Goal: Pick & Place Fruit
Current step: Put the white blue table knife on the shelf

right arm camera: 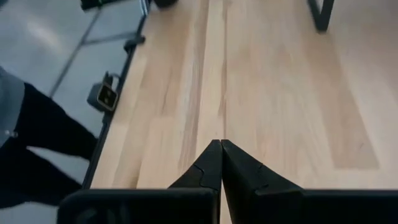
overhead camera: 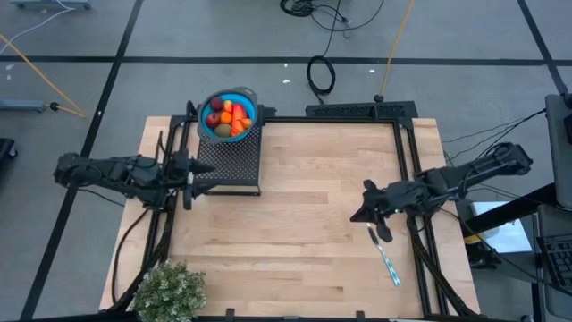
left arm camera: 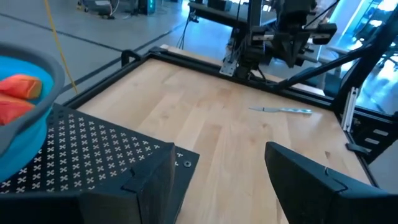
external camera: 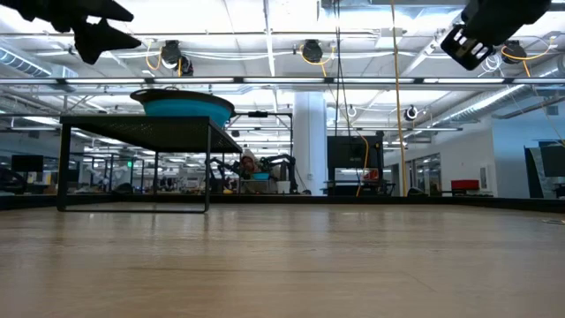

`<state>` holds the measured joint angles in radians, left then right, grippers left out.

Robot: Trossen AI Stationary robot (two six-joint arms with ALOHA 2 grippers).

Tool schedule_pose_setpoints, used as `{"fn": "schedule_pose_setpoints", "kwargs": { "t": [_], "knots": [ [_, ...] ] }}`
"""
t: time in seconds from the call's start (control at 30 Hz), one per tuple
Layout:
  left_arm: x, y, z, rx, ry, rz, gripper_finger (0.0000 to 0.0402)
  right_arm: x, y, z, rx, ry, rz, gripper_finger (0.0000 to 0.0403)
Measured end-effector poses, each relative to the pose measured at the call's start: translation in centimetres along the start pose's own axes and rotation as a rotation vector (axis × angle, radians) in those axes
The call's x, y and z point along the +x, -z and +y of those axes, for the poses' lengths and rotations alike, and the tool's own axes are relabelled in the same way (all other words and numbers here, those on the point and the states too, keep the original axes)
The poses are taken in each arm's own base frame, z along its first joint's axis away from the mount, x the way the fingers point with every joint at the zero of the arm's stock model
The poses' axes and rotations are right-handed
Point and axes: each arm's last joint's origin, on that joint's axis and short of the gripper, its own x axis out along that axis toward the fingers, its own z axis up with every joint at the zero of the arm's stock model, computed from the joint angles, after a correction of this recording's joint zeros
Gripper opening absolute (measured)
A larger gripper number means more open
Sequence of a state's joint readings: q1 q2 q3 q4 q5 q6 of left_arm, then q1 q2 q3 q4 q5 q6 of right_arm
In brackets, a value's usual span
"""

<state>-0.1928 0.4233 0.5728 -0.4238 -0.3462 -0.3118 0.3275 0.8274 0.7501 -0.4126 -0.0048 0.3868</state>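
The fruit lies in a blue bowl on a black perforated stand at the upper left of the table. The left tool, just left of the stand, gapes wide, holding nothing. The right tool, at right centre, is closed and empty, just above a utensil.

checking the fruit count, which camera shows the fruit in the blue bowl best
The high view: it looks straight into the round blue bowl at the small red and orange fruit. The left wrist view catches only a couple of red-orange pieces in part of the bowl; the low view shows the bowl's side; the right wrist view, nothing.
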Motion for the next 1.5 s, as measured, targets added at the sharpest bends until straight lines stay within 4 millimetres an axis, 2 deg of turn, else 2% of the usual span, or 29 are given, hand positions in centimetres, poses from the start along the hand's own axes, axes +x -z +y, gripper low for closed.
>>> {"fn": "schedule_pose_setpoints", "kwargs": {
  "t": [0.23, 0.43, 0.67, 1.03, 1.3, 1.5],
  "knots": [
    [-0.6, 1.8, 0.8, -0.002, 0.011, -0.035, 0.0250, 1.2, -0.9, 1.6, 0.060, 0.020, 0.198, 0.0000],
    [-1.1, 2.5, 1.2, -0.009, 0.024, -0.063, 0.0250, 2.5, -1.7, 3.1, 0.121, -0.020, 0.368, 0.0000],
    [-1.4, 3.2, 1.6, 0.000, 0.028, -0.075, 0.0250, 4.1, -1.7, 5.3, 0.280, -0.060, 0.580, 0.0000],
    [-1.8, 3.6, 1.8, 0.054, 0.058, -0.089, 0.0250, 5.2, 1.4, 9.2, 0.643, 0.095, 0.764, 0.0000],
    [-2.2, 3.8, 1.9, 0.063, 0.089, -0.074, 0.0250, 4.9, 3.6, 12.1, 0.836, 0.179, 0.831, 0.0000],
    [-2.3, 4.0, 2.0, 0.066, 0.087, -0.063, 0.0250, 5.1, 5.1, 13.4, 0.955, 0.271, 0.867, 0.0000]
  ]
}}
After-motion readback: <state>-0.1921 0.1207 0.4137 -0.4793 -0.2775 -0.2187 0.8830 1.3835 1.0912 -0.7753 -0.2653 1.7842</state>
